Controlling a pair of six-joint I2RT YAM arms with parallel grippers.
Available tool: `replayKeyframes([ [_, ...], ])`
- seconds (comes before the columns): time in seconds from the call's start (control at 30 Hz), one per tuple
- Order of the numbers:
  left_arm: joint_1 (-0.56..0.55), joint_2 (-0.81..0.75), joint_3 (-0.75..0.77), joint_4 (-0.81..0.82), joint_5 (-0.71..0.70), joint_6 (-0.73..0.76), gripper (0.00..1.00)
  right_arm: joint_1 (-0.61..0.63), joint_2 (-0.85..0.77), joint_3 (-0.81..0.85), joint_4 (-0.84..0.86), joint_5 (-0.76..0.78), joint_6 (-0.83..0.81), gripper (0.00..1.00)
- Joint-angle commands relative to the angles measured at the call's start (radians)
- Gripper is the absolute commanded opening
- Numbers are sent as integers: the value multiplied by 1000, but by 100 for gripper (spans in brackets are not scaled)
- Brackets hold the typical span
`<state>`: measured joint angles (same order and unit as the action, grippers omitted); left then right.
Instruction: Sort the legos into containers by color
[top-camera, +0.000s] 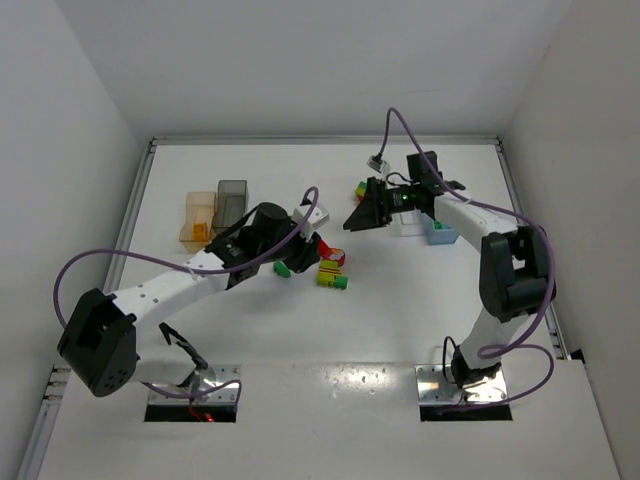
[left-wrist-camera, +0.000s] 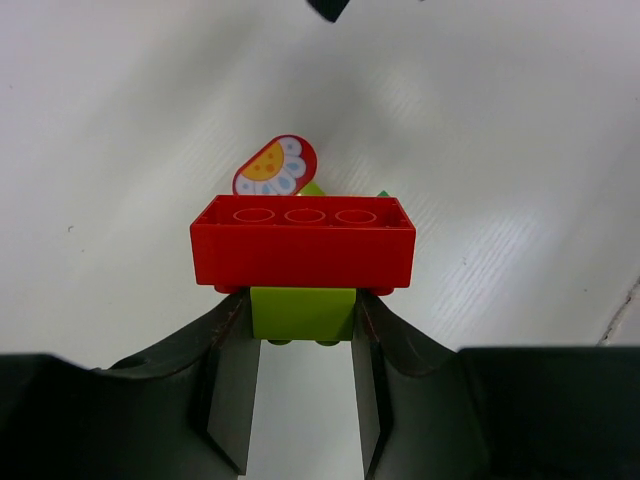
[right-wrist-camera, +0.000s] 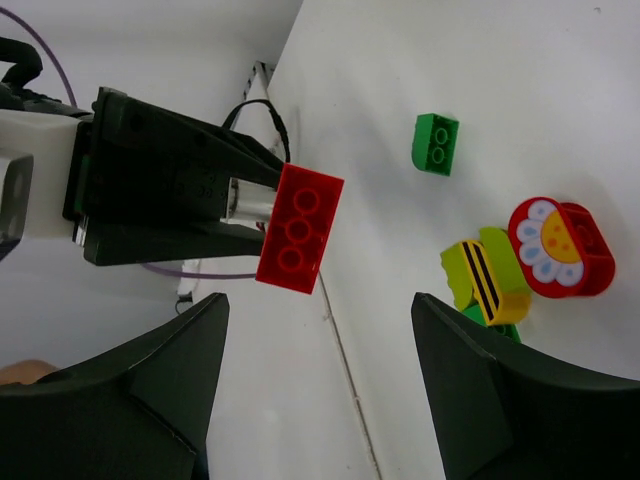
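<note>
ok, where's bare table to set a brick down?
Bare: near strip, robot-side of the loose bricks; far strip from grey bin to the right fingers. Crowded: centre, around the left fingers shut on the lime brick.

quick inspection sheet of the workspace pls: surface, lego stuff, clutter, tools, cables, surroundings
surface: white table, glossy near the arm bases
job's things: orange bin and dark grey bin side by side at far left; light blue bin by the right arm; green brick, red flower piece and yellow striped brick loose mid-table
clutter: nothing seen
tools: left tool shut on red-on-lime brick pair; right tool open, empty
cables: purple cable loops off the left arm, another off the right
surroundings: white walls on three sides
</note>
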<state>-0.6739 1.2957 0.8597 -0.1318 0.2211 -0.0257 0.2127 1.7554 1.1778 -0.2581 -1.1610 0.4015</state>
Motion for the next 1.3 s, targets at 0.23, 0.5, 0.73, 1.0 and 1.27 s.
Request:
replayKeyframes([
  [0.23, -46, -50, 50, 47, 0, 24, 15, 63, 21, 46, 42, -12, -4, 74],
  [0.5, -65, -41, 61, 47, -20, 43, 16, 115, 30, 74, 16, -12, -24, 74],
  [0.73, -66, -41, 70, 66, -29, 62, 16, 151, 39, 74, 5, -12, -33, 74],
  [1.0, -66, -32, 70, 84, -51, 72, 16, 185, 49, 83, -6, -12, -53, 61],
  [1.27, -66, -35, 41, 84, -71, 60, 16, 174, 39, 83, 3, 18, -53, 7],
])
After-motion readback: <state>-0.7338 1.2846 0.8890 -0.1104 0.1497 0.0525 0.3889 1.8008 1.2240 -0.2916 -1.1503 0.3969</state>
